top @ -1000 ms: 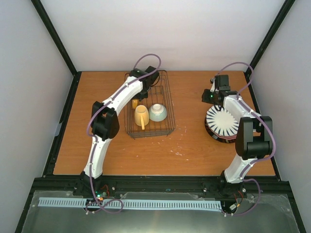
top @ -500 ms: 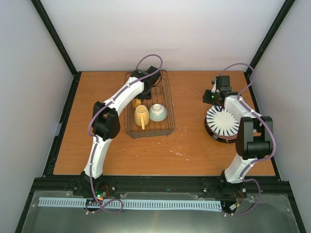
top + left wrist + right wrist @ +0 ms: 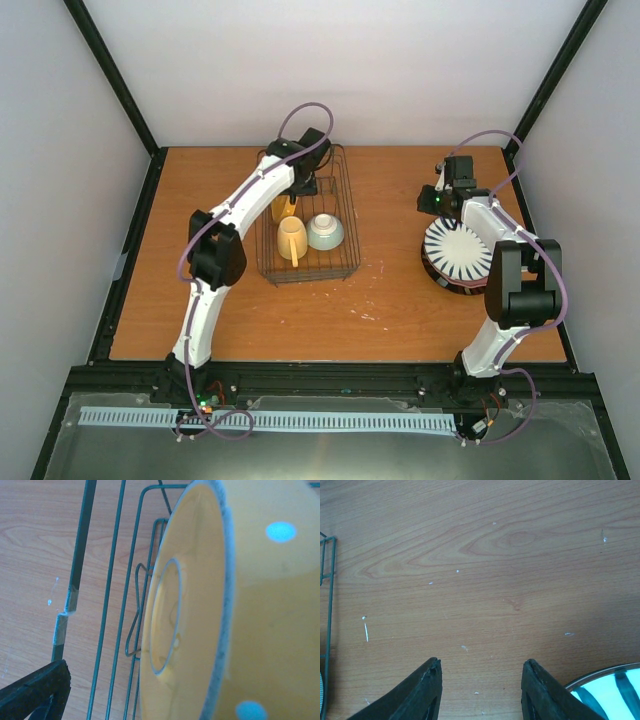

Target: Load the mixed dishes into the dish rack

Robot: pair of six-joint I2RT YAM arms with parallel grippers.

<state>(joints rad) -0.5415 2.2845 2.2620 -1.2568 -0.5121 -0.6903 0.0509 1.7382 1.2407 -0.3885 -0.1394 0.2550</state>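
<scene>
Left gripper (image 3: 300,185) is down inside the dish rack (image 3: 352,215), in its far half. The orange-yellow dotted plate (image 3: 270,605) stands on edge among the rack wires there, foot ring facing my one visible left finger (image 3: 37,687). That finger stands clear of the plate, with rack wire and table showing in the gap. The other finger is hidden behind the plate. So the left jaws read as spread, not clamped on anything.

Cream-yellow mug (image 3: 291,240) lies in the near half of the rack, handle toward the near edge. Pale blue-green bowl (image 3: 325,232) is just beside it, on the rack's right side, also inside.

Right gripper (image 3: 481,662) hangs over bare table (image 3: 510,555), well to the right of the rack. Its fingers are apart with nothing between them. The right wrist view catches the rack's corner at its left edge.

White plate with dark radial stripes (image 3: 457,252) lies flat on the table, outside the rack and well to its right, nearer than my right gripper. A dark rim shows under it; can't tell what else is in that stack
</scene>
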